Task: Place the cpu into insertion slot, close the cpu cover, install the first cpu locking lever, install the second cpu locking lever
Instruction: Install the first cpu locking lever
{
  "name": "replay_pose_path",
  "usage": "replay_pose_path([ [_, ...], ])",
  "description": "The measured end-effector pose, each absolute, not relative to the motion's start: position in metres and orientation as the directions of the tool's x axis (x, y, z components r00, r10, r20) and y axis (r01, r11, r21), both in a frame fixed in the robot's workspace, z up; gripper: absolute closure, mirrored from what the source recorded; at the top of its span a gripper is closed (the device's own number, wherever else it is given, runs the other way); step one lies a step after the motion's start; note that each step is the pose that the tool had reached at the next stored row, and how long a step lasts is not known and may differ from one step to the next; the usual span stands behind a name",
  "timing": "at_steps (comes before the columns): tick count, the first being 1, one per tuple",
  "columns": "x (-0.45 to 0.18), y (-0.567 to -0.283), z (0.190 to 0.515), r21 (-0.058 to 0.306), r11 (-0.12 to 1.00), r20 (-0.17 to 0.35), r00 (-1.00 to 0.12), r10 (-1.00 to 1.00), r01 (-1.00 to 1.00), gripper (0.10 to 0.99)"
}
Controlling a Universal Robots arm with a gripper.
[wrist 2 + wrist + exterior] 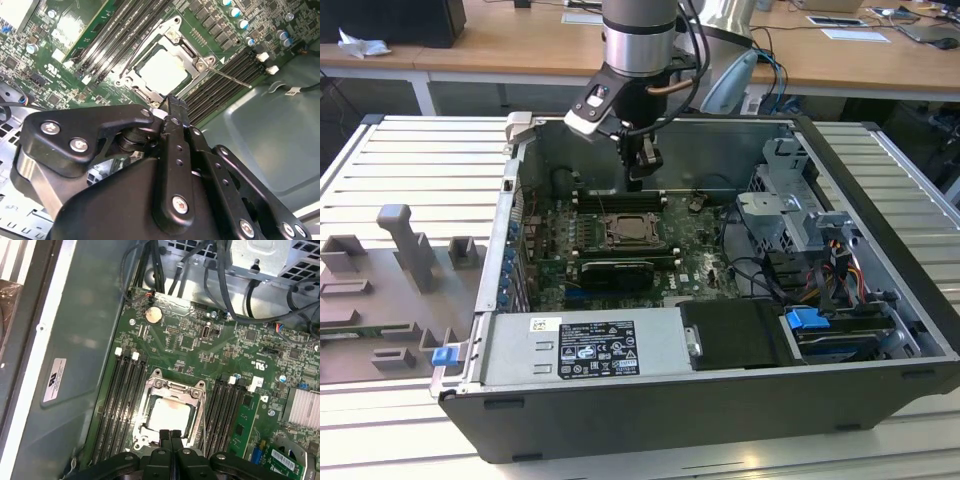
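Exterior view sets my gripper (642,180) at twelve o'clock of the insertion slot (633,232); fingers (164,436) pressed together, empty, probably for pushing; the cpu (169,415) sits under the cpu cover (176,388).

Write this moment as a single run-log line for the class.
gripper: jaws shut, empty, over cpu cover edge | cpu: seated in insertion slot | cover: down | lever rod: jutting out beside cover

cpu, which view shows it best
The first wrist view: the cpu faces the camera almost square-on inside its metal frame, one edge hidden by the fingers. The second wrist view shows the cpu slanted; the exterior view shows it far off.
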State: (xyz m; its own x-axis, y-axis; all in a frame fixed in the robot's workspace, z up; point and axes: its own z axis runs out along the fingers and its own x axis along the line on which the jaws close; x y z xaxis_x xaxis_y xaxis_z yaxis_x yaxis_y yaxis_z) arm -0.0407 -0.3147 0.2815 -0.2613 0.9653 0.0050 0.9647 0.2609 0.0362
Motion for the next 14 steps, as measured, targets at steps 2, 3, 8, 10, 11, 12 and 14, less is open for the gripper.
replay_pose_path([
  [2,-0.0407,-0.3147,0.2815,0.036,0.274,0.005,-0.274,0.962,0.961,0.98],
  [3,-0.0407,-0.3147,0.2815,0.036,0.28,0.005,-0.28,0.96,0.959,0.98],
  [8,-0.0407,-0.3147,0.2815,0.036,0.305,0.005,-0.305,0.952,0.952,0.98],
  [10,-0.0407,-0.3147,0.2815,0.036,0.315,0.005,-0.316,0.949,0.948,0.98],
  [11,-0.0407,-0.3147,0.2815,0.036,0.32,0.005,-0.32,0.947,0.947,0.98],
  [12,-0.0407,-0.3147,0.2815,0.036,0.328,0.005,-0.328,0.945,0.944,0.98],
  [14,-0.0407,-0.3147,0.2815,0.036,0.339,0.005,-0.339,0.941,0.94,0.98],
])
